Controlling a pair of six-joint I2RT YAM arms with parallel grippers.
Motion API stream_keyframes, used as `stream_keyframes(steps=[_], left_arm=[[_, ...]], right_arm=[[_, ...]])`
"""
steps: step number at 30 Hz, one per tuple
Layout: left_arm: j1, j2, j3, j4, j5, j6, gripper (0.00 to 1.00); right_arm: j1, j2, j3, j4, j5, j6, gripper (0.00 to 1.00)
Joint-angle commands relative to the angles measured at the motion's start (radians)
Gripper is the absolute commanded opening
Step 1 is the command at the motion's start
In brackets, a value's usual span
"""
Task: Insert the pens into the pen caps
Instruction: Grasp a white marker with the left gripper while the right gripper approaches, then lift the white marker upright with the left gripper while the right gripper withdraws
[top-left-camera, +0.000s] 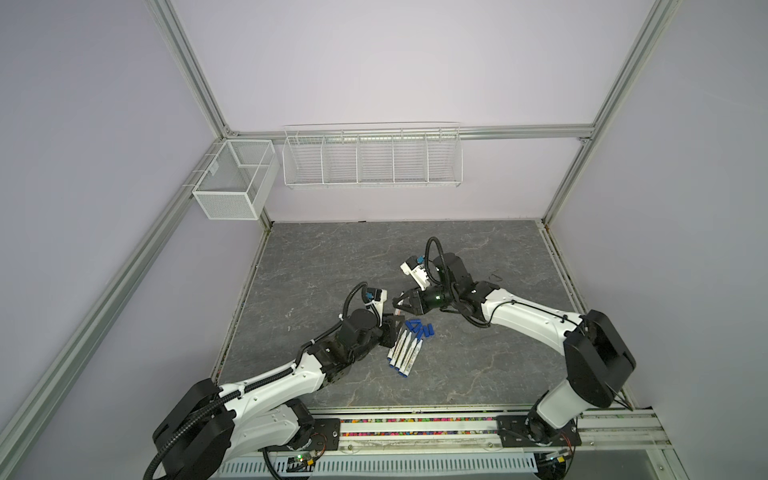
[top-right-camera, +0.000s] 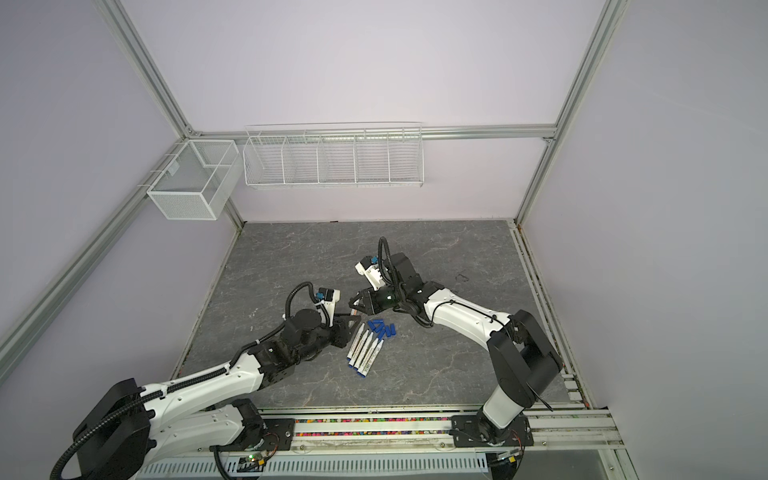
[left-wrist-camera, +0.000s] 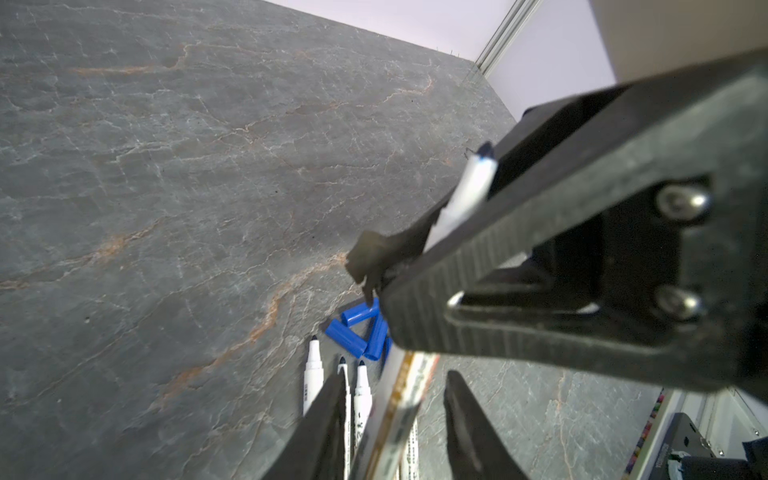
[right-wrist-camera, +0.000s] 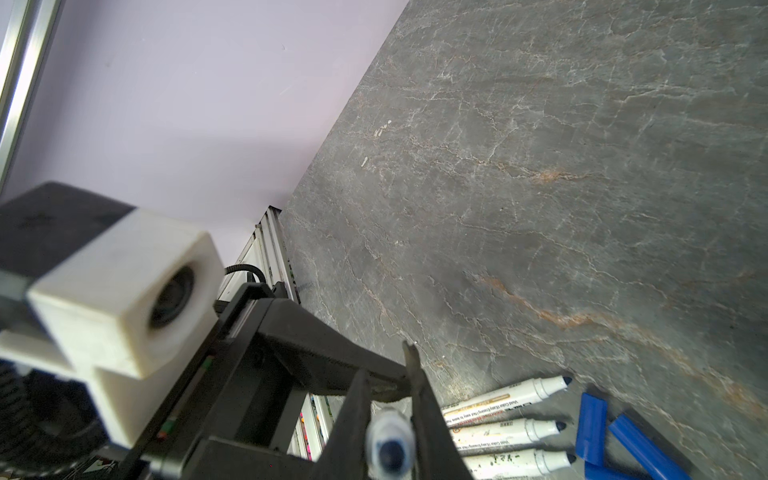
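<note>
The right gripper is clamped on a white pen with its dark tip bare. The left gripper straddles its labelled barrel, jaws apart. On the grey table lie seemingly 5 uncapped pens side by side, with loose blue caps at their tips.

Lilac walls, grey marbled tabletop

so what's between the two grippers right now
One pen: the right gripper is shut on it near the tip, and its barrel passes between the open fingers of the left gripper. The left wrist view shows it best.
</note>
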Motion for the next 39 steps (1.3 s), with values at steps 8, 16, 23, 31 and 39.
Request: stream_keyframes(steps=[8, 16, 23, 31, 39], left_arm=[[-0.001, 0.075, 0.059, 0.032, 0.017, 0.02, 0.24], [-0.002, 0.051, 0.049, 0.023, 0.026, 0.018, 0.0], [-0.002, 0.045, 0.002, -0.023, 0.015, -0.003, 0.0], [-0.003, 0.034, -0.008, -0.101, 0.006, 0.035, 0.0], [-0.006, 0.08, 0.033, -0.173, -0.046, 0.019, 0.0]], right_arm=[[0.002, -0.046, -0.015, -0.004, -0.032, -0.012, 0.17], [-0.02, -0.074, -0.046, -0.004, 0.014, 0.005, 0.3], [-0.052, -0.187, -0.125, -0.095, 0.298, 0.008, 0.66], [-0.048, -0.156, -0.115, -0.339, 0.51, -0.062, 0.62], [0.004, -0.001, -0.03, -0.469, 0.564, -0.065, 0.53]])
